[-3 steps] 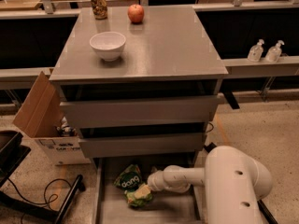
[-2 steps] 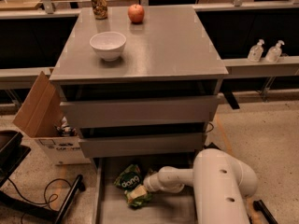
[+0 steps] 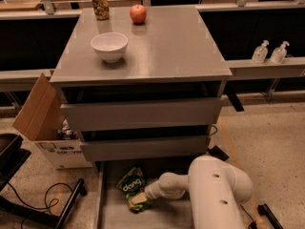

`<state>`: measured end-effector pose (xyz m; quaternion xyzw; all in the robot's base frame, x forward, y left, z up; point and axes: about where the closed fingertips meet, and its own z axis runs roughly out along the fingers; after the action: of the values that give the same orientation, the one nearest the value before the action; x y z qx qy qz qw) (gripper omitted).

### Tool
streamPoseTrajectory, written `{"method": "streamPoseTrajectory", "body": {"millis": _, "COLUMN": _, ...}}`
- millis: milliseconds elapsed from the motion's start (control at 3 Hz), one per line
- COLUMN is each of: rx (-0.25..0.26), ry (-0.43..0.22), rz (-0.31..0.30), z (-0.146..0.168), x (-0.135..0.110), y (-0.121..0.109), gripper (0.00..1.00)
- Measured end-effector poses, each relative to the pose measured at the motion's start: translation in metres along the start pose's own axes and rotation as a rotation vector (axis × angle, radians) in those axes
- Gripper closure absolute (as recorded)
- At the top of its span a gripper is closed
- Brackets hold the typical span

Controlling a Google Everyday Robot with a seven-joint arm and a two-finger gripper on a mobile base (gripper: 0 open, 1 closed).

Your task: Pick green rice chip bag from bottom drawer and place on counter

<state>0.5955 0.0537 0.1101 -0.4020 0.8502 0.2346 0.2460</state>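
The green rice chip bag (image 3: 132, 185) lies flat on the floor of the open bottom drawer (image 3: 112, 216), toward its left back part, white "dang" lettering facing up. My gripper (image 3: 144, 196) reaches in from the right on the white arm (image 3: 209, 190) and sits at the bag's lower right edge, touching or overlapping it. The counter (image 3: 162, 46) is the grey top of the cabinet above, with the two upper drawers (image 3: 143, 113) partly out.
On the counter stand a white bowl (image 3: 109, 46), a red apple (image 3: 138, 14) and a can (image 3: 100, 4). A cardboard box (image 3: 45, 123) sits left of the cabinet. Cables and a black stand (image 3: 43, 204) lie on the floor at left. Two bottles (image 3: 270, 52) stand on a right ledge.
The arm has shifted left and further into the drawer, bringing the gripper closer onto the bag's lower right edge. The bag has not moved.
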Motion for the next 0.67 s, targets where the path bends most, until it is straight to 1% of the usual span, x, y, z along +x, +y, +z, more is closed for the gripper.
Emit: {"method": "streamPoseTrajectory", "body": {"millis": 667, "rx": 0.000, "ry": 0.000, "rz": 0.000, "z": -0.0030, "x": -0.0024, "y": 0.0009, "gripper": 0.88}}
